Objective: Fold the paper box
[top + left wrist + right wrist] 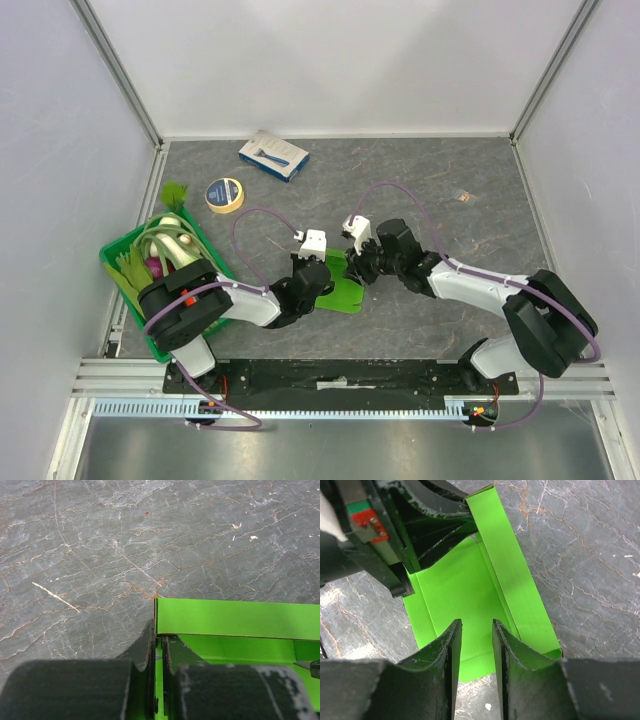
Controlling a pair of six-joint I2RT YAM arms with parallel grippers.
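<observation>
1. Desk: a grey, veined surface that carries every item. Both arms reach in from its near edge.
2. Crate: green plastic, at the near left beside the left arm, holding vegetables.
3. Box: lime-green card lying open side up at the middle of the desk, between the two arms. It is right of the crate and apart from it. Its floor panel lies flat, one long wall stands upright, and the opposite flap is raised only a little.
4. Left fingers: together, clamped on a thin side wall of the box just behind a corner. The card's edge shows between them.
5. Right fingers: apart, poised over the floor panel from the box's other end, with their tips pointing toward the left fingers. Green card shows through the gap. Whether the tips touch the card cannot be told.
6. Tape roll: lying flat at the left, beyond the crate and well apart from the box.
7. Carton: blue and white, flat, set at a slant, farthest of all and near the back wall.
</observation>
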